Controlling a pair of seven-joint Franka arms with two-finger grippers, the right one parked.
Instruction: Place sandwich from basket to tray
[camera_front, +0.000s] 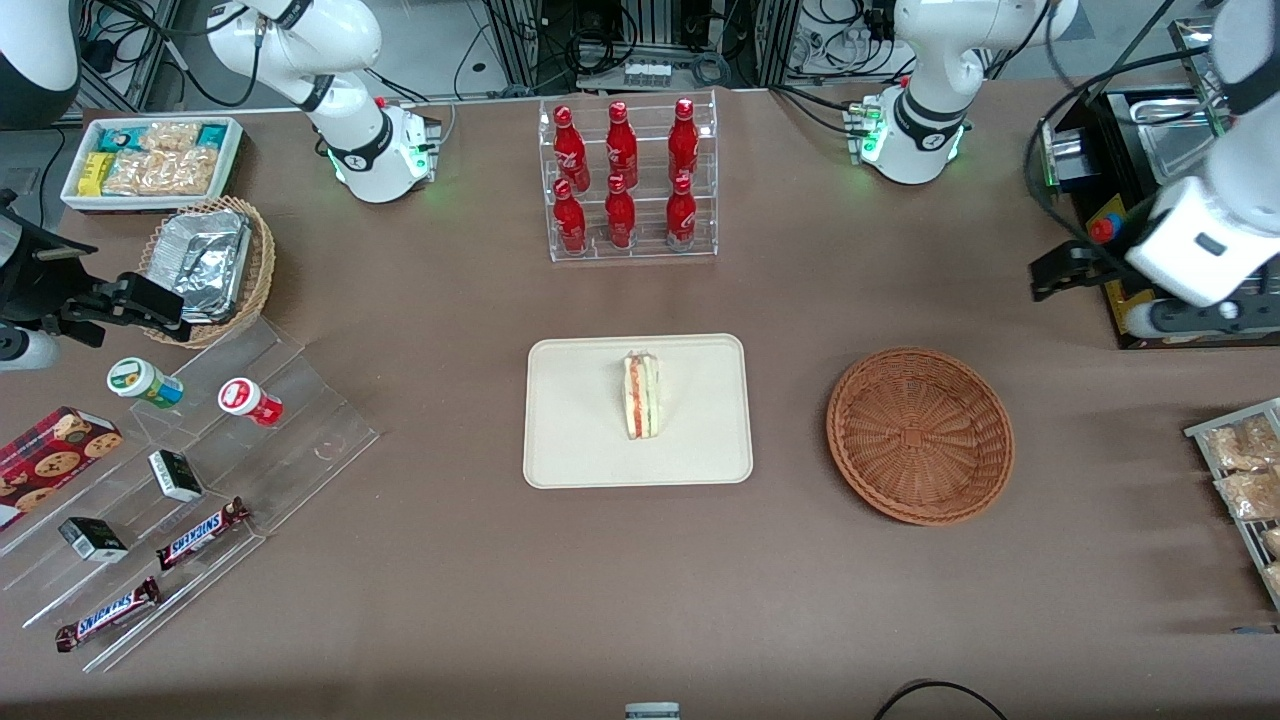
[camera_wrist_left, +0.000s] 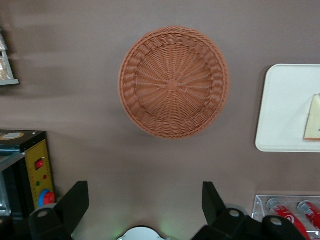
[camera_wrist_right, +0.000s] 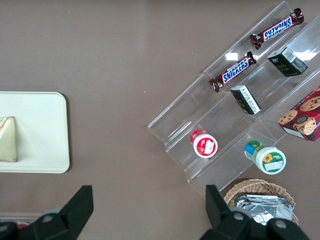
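We find the sandwich (camera_front: 641, 394) standing cut edge up on the tray (camera_front: 570, 440), so delivery looks complete. The basket (camera_front: 920, 434), at the tray's three o'clock on the desk (camera_front: 640, 600), holds nothing. The claw (camera_wrist_left: 145, 200) hangs high above, fingers apart and unloaded, presumably retracted clear of the basket.

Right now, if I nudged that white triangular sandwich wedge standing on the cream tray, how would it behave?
The sandwich stands on a narrow edge on the cream tray, so it would probably tip. Its soft bread layers likely squash or shear apart. It looks light, so it may slide. The open gripper is still moving, high up and clear of the empty brown wicker basket.
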